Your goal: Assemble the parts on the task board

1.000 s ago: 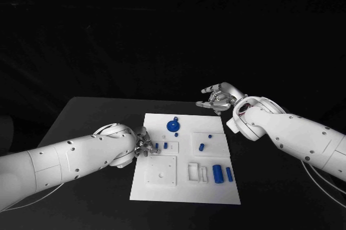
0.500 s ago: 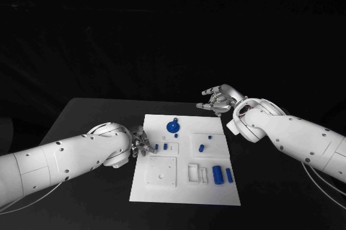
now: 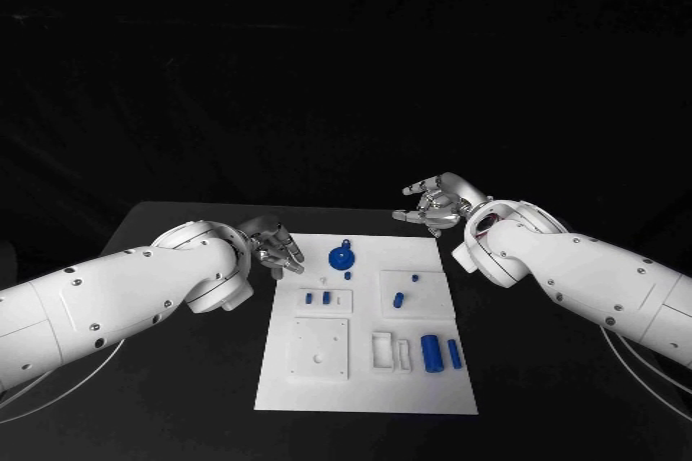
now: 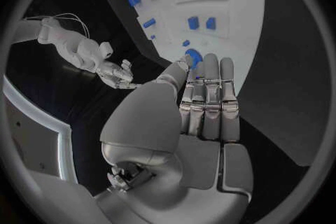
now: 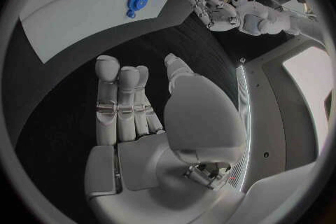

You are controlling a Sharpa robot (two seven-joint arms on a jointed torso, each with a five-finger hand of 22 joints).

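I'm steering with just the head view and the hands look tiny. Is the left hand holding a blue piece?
Observer: No. The left wrist view shows the left hand with its fingers straight, side by side, and nothing in them.
Operator: And the other one?
Observer: In the right wrist view the right hand has a bare palm, with its fingers stretched out and the thumb apart.
Operator: What's in front of the left fingers?
Observer: The round blue part lies on the task board, just past the fingertips.
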